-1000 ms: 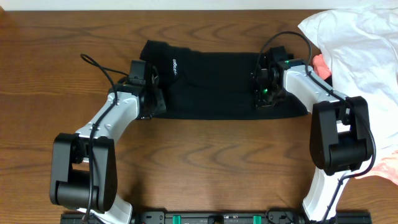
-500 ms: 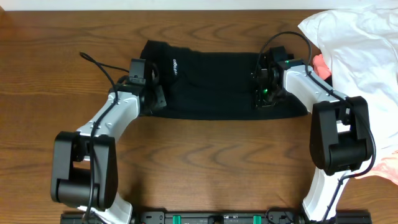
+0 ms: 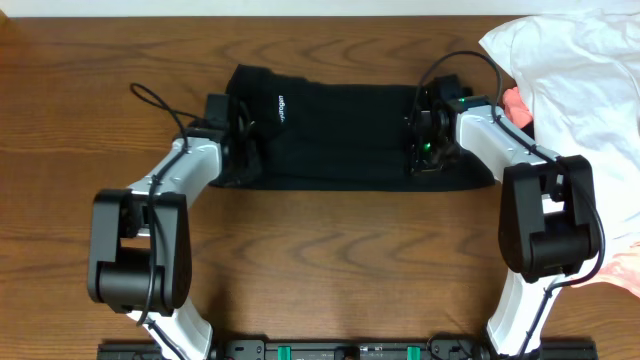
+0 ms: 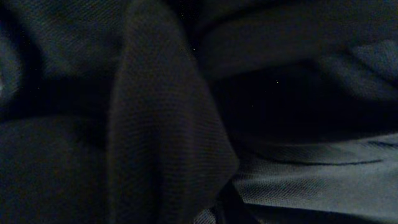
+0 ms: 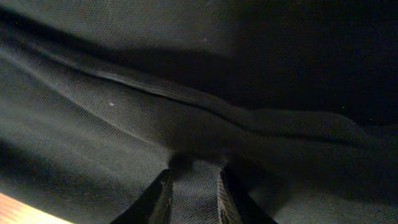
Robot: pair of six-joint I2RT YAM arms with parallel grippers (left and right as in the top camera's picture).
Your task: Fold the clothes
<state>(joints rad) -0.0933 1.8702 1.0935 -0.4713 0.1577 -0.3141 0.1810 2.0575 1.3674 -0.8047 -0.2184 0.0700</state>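
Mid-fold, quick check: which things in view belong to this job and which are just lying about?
Job: black garment, spread on the table; left end effector, shut on its left edge; right end effector, part open on its right side.
Lying about: white garment; coral-pink garment beside it, far right.

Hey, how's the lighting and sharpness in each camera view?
Overhead: evenly lit and sharp, though the black garment shows little detail. Left wrist: very dark, fabric fills it, folds soft. Right wrist: dim, weave clear near the right hand, upper right nearly black.
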